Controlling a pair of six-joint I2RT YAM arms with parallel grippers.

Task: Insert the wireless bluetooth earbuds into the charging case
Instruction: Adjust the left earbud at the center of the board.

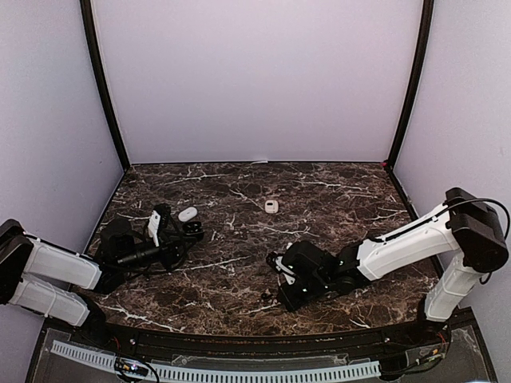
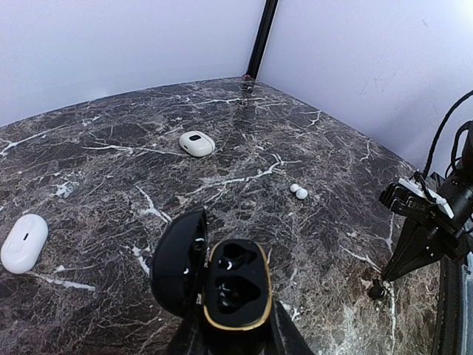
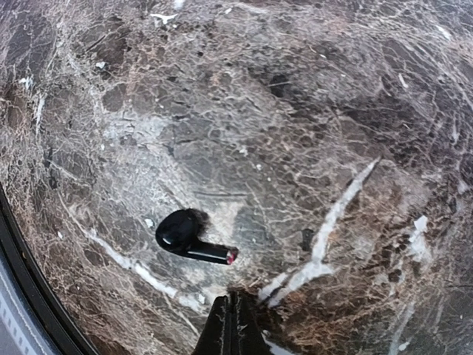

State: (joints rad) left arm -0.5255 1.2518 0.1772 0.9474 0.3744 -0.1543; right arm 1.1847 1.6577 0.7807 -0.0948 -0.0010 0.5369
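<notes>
Marble table (image 1: 239,263), dark with white veins, lies under both my arms. Far left in my left wrist view, a closed white case (image 2: 24,242) rests on it. My left gripper (image 2: 233,329) is clamped on the black charging case (image 2: 236,285), its lid swung open to the left and its two sockets facing up; the top view shows only a dark lump there. Past it sits a second white case (image 2: 196,143) with a dark oval on top. To its right two tiny white earbuds (image 2: 298,191) lie close together, too small for me to find from above. My right gripper (image 3: 233,325) has its fingers pressed together on nothing, tips down at the table. Its wrist view shows the black earbud (image 3: 191,237), lying just beside those tips and apart from them.
</notes>
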